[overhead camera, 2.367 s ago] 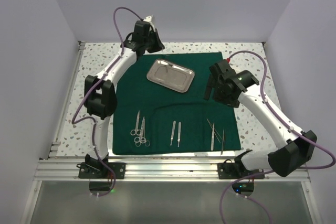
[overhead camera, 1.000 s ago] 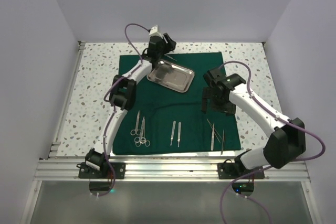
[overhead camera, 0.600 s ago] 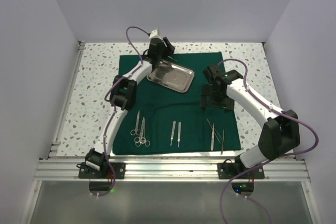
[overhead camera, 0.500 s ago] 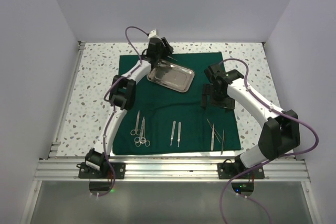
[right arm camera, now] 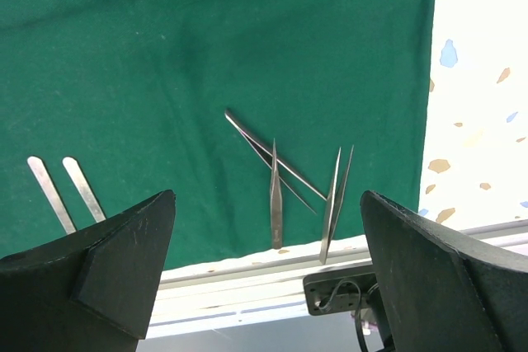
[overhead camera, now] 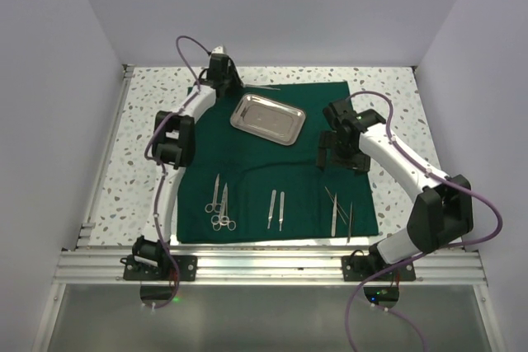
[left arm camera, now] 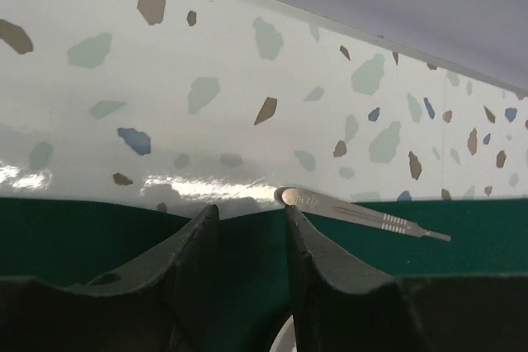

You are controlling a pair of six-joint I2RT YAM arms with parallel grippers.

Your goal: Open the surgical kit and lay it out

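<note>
The dark green cloth (overhead camera: 247, 162) lies spread flat on the table. The steel tray (overhead camera: 266, 119) sits on its back half, empty. Near the front edge lie scissors (overhead camera: 219, 204), two flat handles (overhead camera: 276, 208) and tweezers (overhead camera: 338, 210). A slim silver handle (overhead camera: 262, 86) lies on the cloth's back edge. My left gripper (overhead camera: 224, 80) is open and empty at the back left of the cloth; in the left wrist view (left arm camera: 250, 218) the handle (left arm camera: 363, 213) lies just right of its right fingertip. My right gripper (overhead camera: 328, 154) hangs wide open and empty above the cloth, the tweezers (right arm camera: 276, 195) below it.
The speckled tabletop (overhead camera: 157, 121) surrounds the cloth, with white walls at the back and both sides. A metal rail (overhead camera: 264, 263) with the arm bases runs along the near edge and shows in the right wrist view (right arm camera: 247, 294).
My left gripper has come down and opened, setting the slim handle down on the cloth's back edge. The right arm has come down a little and tilted.
</note>
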